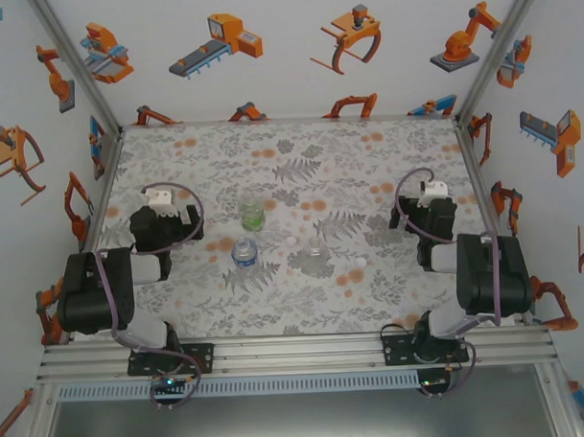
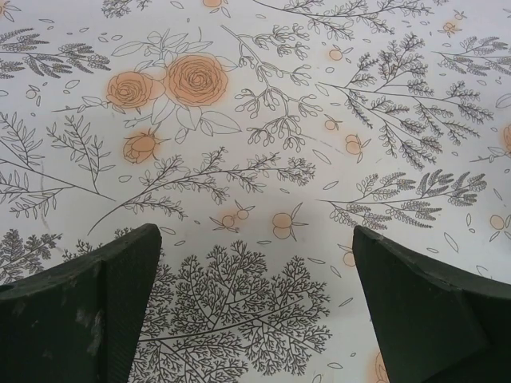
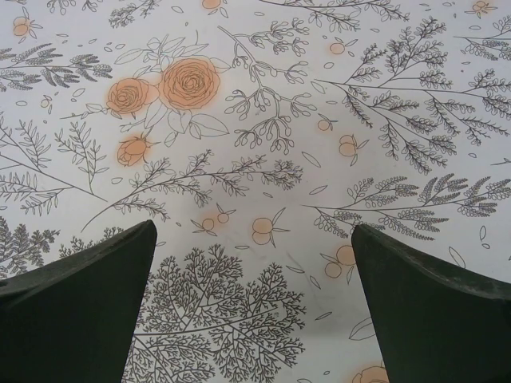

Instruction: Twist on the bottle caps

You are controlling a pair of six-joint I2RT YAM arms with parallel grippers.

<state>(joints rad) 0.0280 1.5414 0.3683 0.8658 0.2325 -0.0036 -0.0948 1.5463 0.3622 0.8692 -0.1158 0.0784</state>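
Two bottles stand just right of the left hand: a green-tinted clear plastic bottle and a shorter clear plastic bottle with a blue label band. That hand hangs wide open and empty over the floral-print desk. The right hand is equally open and empty. To its left lie a tiny white round plastic screw cap and a second cap. I judge the light bottles could tip if nudged. Such small caps may slip from the grip, or cross-thread if seated tilted.
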